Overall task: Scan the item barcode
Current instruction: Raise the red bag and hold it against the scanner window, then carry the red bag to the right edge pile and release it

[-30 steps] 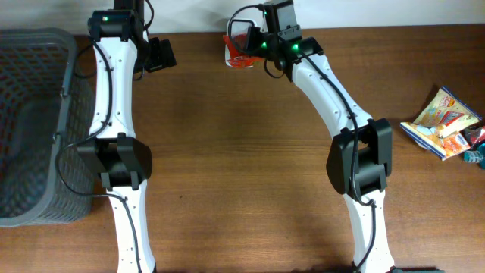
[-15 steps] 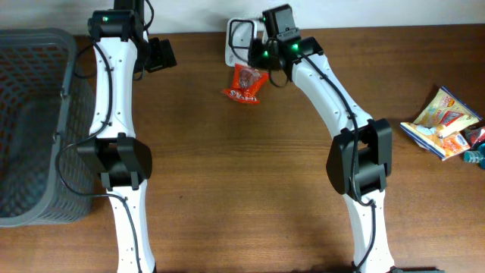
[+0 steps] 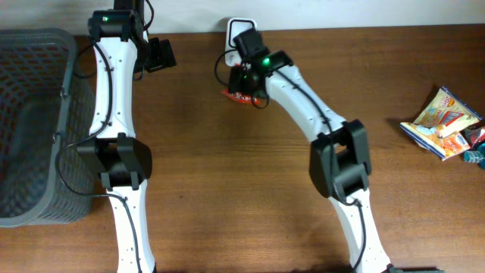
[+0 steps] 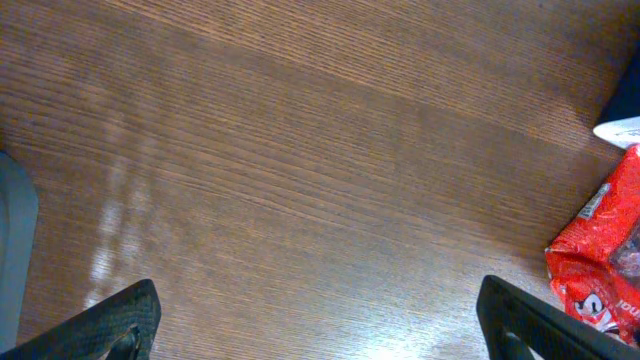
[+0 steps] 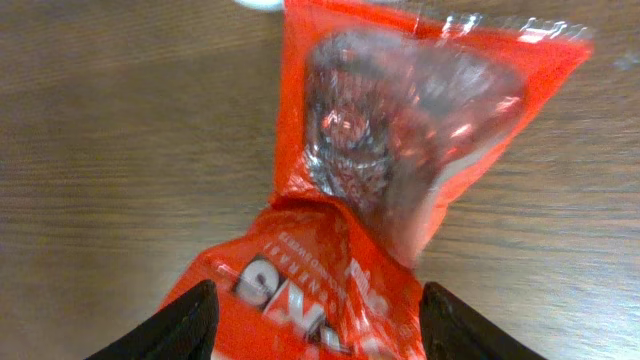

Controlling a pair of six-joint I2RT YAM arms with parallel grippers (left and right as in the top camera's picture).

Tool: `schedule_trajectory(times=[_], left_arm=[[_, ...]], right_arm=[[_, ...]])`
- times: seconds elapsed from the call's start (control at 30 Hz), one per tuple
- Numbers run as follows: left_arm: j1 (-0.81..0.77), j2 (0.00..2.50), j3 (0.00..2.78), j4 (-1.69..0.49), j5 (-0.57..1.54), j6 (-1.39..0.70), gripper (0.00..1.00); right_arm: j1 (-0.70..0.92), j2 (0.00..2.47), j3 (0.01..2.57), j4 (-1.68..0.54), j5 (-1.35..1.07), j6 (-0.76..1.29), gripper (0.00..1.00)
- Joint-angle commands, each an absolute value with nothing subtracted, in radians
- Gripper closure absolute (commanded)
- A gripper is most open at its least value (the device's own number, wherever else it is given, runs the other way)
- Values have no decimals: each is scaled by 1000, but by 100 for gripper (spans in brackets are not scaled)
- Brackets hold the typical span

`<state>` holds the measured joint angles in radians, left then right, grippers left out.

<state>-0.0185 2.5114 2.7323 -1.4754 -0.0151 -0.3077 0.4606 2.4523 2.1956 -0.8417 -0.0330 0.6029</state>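
The red snack packet (image 5: 340,150), crinkled, with a clear window on dark pieces, lies on the counter (image 3: 227,174) just beside the white scanner (image 3: 241,29). The right pincer (image 5: 320,320) stands part open, its 2 fingers astride it (the arm hides most from overhead). The left pincer (image 4: 320,320) is wide. Grey basket (image 3: 30,45) far left; snack packs (image 3: 443,121) far right.

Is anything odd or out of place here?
The red packet lies crumpled and askew on the table by the white scanner, loose under the open right gripper.
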Motion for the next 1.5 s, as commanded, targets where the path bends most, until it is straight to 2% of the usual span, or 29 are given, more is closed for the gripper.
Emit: schedule_trajectory(times=[0.0,0.1,0.2,0.23,0.43,0.63,0.8,1.0,1.47], left_arm=[[-17,2489,2732,-1474,-23,-314,1],[-17,2489,2732,-1474,-22,-314,1],[-17,2489,2732,-1474,-23,-314,1],[-17,2489,2732,-1474,-23,-314,1],[-17,2489,2732,-1474,-23,-314,1],[-17,2489,2732,-1474,-23,-314,1],[-17,2489,2732,-1474,-23,-314,1],[-17,2489,2732,-1474,-23,-314,1],[-17,2489,2732,-1475,-22,-314,1]], right_arm=[[459,2537,2209,-822,39,675,37],[457,2563,2209,-807,40,673,42],[457,2574,2209,-795,51,666,77],[457,2574,2209,-793,65,666,95],[450,2529,2254,-836,62,624,96],[451,2491,2500,-950,60,538,96],[451,2494,2543,-805,39,362,96],[450,2539,2535,-662,87,344,96],[430,2558,2536,-676,113,344,96]])
